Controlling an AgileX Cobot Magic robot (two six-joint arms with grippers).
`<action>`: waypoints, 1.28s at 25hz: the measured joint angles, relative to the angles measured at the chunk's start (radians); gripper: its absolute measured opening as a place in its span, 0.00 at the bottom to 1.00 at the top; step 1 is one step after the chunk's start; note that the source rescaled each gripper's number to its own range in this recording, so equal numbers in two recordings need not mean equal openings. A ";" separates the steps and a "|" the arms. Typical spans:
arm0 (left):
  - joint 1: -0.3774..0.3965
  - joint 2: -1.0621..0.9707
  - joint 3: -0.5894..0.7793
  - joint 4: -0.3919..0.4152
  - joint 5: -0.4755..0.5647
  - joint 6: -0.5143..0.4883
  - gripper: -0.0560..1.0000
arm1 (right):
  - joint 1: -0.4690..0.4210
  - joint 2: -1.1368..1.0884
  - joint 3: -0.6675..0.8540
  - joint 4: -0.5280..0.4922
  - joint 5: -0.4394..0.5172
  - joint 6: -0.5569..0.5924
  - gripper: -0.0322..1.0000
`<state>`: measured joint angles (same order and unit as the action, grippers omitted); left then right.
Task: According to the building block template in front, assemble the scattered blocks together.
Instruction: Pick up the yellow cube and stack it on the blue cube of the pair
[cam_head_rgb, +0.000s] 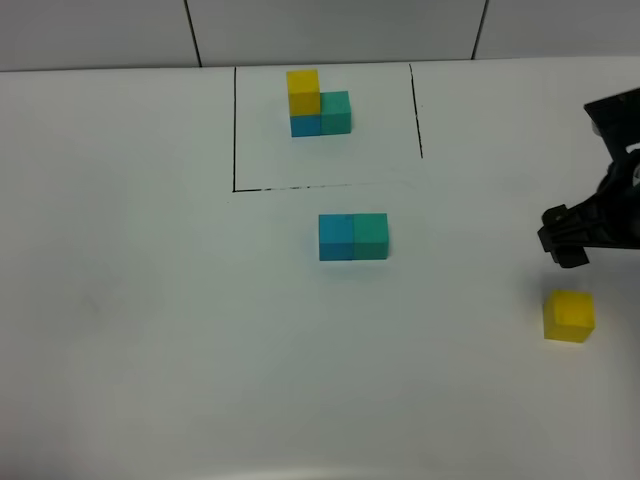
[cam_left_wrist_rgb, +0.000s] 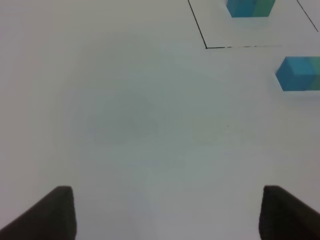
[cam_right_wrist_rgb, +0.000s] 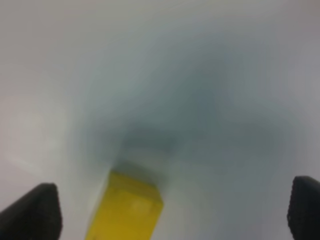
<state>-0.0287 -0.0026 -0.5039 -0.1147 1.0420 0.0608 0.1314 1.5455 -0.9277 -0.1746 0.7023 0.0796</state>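
As seen from high up, table (cam_head_rgb: 150, 320): white and matte, carrying every block; tiled wall (cam_head_rgb: 330, 30) along its 12 o'clock edge.
Black outline (cam_head_rgb: 235, 130): thin drawn frame towards 12 o'clock on the table, enclosing only the template.
Building block template (cam_head_rgb: 318, 102): inside the frame; yellow stacked on blue, teal-green touching the blue at its 3 o'clock side.
Blue cube (cam_head_rgb: 336, 237): just outside the frame, at 6 o'clock from the template, flat on the table.
Green cube (cam_head_rgb: 370, 236): touching the blue cube's 3 o'clock face, level with it, forming a two-block row.
Yellow cube (cam_head_rgb: 569, 316): alone, well apart from the row at about 4 o'clock, near the table's 3 o'clock edge; only bare table between it and the row.
Right gripper (cam_right_wrist_rgb: 172, 212): at 12 o'clock from the yellow cube and near it; jaws spread wide, holding nothing; cube blurred in the wrist view, in the gap nearer one jaw, touching neither.
Left gripper (cam_left_wrist_rgb: 167, 212): jaws wide apart over bare table, holding nothing; blue cube and frame corner ahead of it, well apart.
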 joint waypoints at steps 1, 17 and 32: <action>0.000 0.000 0.000 0.000 0.000 0.000 0.61 | -0.016 -0.001 0.019 0.022 -0.001 0.015 0.83; 0.000 0.000 0.000 0.000 0.000 0.000 0.61 | -0.063 0.186 0.121 0.232 -0.130 0.028 0.66; 0.000 0.000 0.000 0.000 0.000 0.001 0.61 | 0.262 0.202 -0.242 0.167 0.185 -0.583 0.04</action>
<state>-0.0287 -0.0026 -0.5039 -0.1147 1.0420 0.0617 0.3932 1.7471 -1.1696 -0.0081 0.8875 -0.5038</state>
